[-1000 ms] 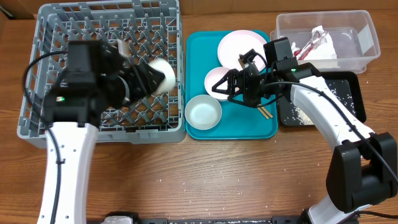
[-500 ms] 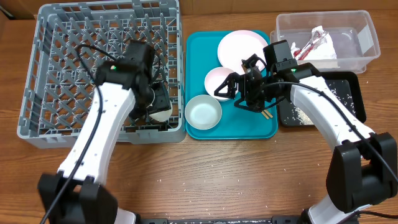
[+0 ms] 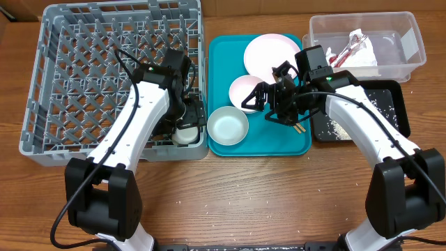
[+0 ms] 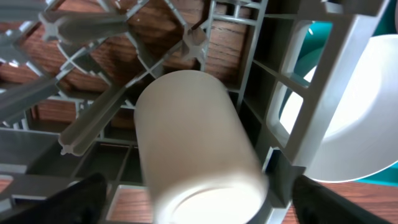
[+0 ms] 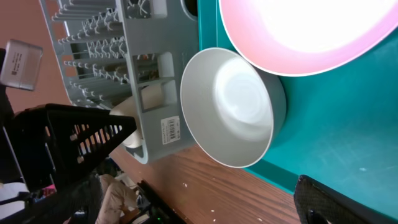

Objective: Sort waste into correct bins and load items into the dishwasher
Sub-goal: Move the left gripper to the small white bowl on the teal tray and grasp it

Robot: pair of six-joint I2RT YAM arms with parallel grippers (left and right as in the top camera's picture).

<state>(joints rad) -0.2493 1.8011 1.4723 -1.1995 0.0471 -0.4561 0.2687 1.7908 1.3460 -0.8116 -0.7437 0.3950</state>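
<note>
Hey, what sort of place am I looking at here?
Probably a lab tabletop staged as a dish-clearing station, not a real kitchen: a grey dish rack, a teal tray of white bowls and a plate, and a clear tub holding a crumpled wrapper, all on a wooden table.

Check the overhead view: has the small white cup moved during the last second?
Yes. The small white cup went from midway along the right wall of the grey dish rack to that rack's near right corner.

Left end effector (image 4: 199, 186) and right end effector (image 5: 214, 155) — both gaping wide.
</note>
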